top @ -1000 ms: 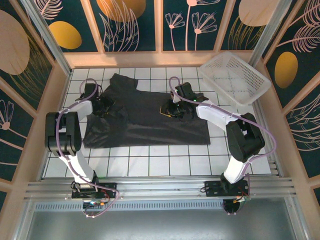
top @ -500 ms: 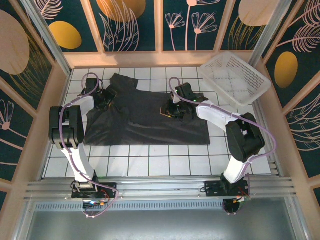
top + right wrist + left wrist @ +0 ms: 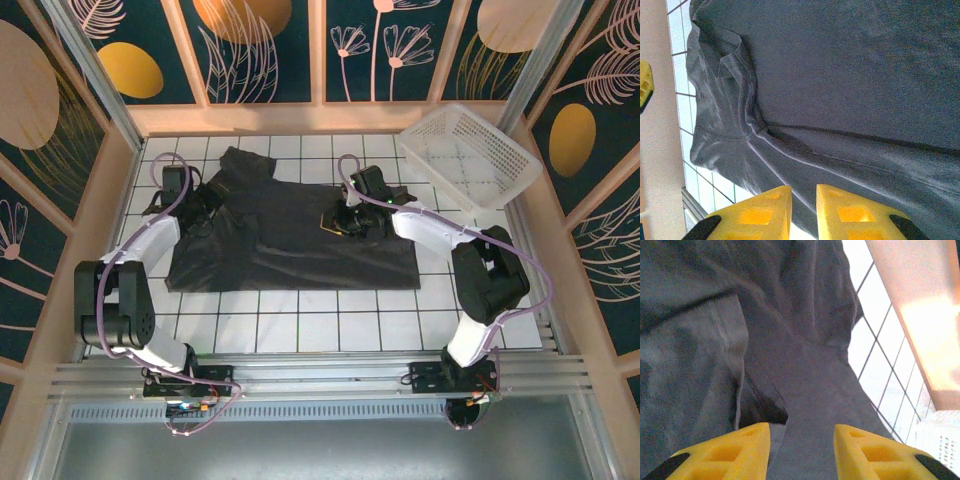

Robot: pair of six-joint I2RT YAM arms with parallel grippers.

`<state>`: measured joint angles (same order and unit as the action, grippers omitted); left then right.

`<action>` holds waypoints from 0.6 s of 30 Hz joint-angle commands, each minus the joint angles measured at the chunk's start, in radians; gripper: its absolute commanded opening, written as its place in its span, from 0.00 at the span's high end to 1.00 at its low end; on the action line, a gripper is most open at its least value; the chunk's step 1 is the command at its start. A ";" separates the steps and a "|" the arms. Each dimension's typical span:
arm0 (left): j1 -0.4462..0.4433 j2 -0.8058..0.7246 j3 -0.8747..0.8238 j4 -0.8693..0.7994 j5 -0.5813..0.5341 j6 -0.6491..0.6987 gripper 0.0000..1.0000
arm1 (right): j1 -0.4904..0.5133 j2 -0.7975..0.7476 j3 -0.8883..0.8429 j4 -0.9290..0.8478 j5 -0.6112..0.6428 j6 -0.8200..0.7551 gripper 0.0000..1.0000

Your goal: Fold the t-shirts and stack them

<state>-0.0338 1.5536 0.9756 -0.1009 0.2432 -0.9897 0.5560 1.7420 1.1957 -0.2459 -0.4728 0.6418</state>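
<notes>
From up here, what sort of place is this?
Probably a robot test booth, not a home: left arm and right arm bolted to a metal rail, a white tiled table boxed in by leaf-print panels, a dark t-shirt spread on it.

- The black cotton t-shirt (image 3: 300,240) covers the middle of the white tiled table (image 3: 320,330). Below it, a bare strip of tiles runs the full width of the top view.
- A white plastic lattice basket (image 3: 470,150) blocks the upper right corner, against the pale wooden wall (image 3: 300,118).
- At right centre, the bare tiles between basket and shirt are crossed by the white-and-black right arm (image 3: 440,235).
- The left arm (image 3: 150,240) lies along the left edge, narrowing the gap to the wall there.
- A thin row of bare tiles lies above the shirt, at upper centre.
</notes>
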 commanded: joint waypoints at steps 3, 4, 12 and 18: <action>-0.028 0.055 -0.056 -0.057 0.032 -0.033 0.64 | -0.003 0.016 0.025 -0.016 -0.003 0.006 0.80; -0.037 0.070 -0.049 -0.054 0.037 -0.033 0.64 | -0.004 0.015 0.025 -0.016 -0.003 0.006 0.80; -0.075 0.193 0.031 -0.027 0.037 -0.043 0.64 | -0.004 -0.014 -0.013 -0.012 0.006 0.012 0.80; -0.081 0.249 0.064 -0.043 0.012 -0.032 0.73 | -0.003 -0.034 -0.028 -0.018 0.017 0.009 0.80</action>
<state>-0.1120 1.7859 1.0096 -0.1341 0.2687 -1.0222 0.5560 1.7435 1.1877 -0.2462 -0.4690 0.6422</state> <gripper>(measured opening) 0.282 0.198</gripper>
